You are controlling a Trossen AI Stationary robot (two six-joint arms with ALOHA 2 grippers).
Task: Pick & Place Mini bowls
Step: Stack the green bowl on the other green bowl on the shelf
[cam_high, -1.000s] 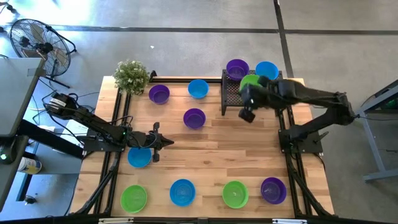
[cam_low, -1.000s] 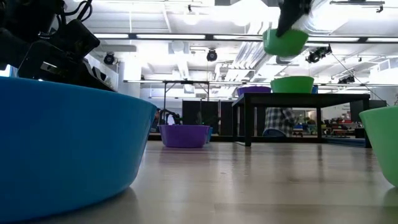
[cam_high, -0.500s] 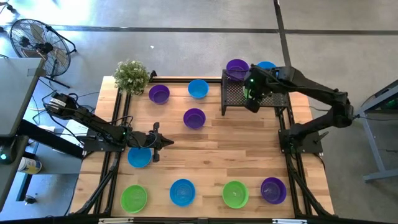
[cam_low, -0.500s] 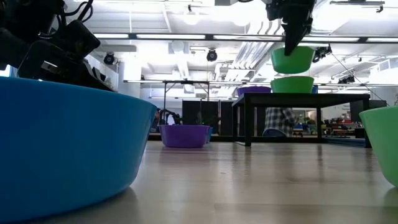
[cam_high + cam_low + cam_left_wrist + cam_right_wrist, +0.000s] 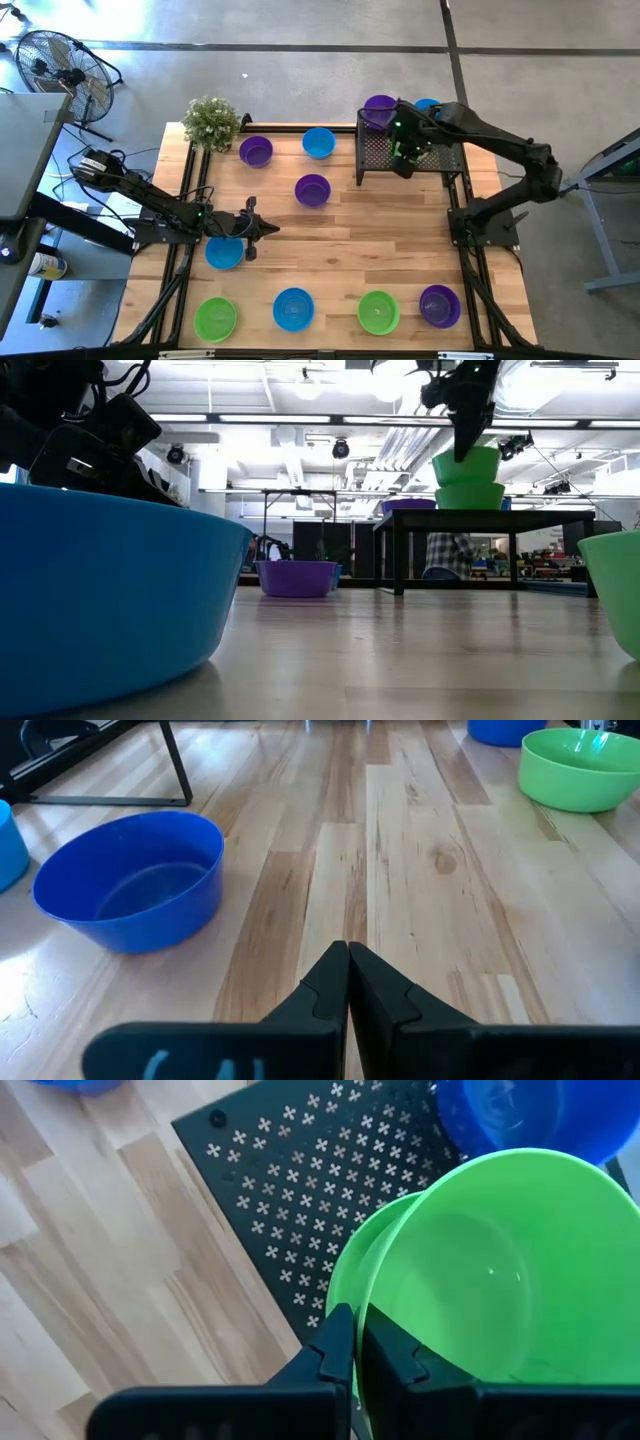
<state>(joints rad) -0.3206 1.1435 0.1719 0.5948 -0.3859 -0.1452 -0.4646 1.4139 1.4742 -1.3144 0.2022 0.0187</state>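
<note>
From above, I am reaching my right gripper point(image 5: 403, 150) over the black tray point(image 5: 375, 160), where a purple bowl point(image 5: 379, 108) and a blue one point(image 5: 428, 104) are sitting. My left gripper point(image 5: 262, 229) is waiting, fingers together, beside a blue floor bowl point(image 5: 224, 252).

At table height, I am pinching the rim of a green bowl point(image 5: 466, 464), seating it in a second green bowl point(image 5: 470, 495) so they nest.

My left wrist is looking past pressed-together fingers at bare wood.

My right wrist is showing fingers clamped on the upper bowl's rim point(image 5: 372, 1342), holding it tilted.
</note>
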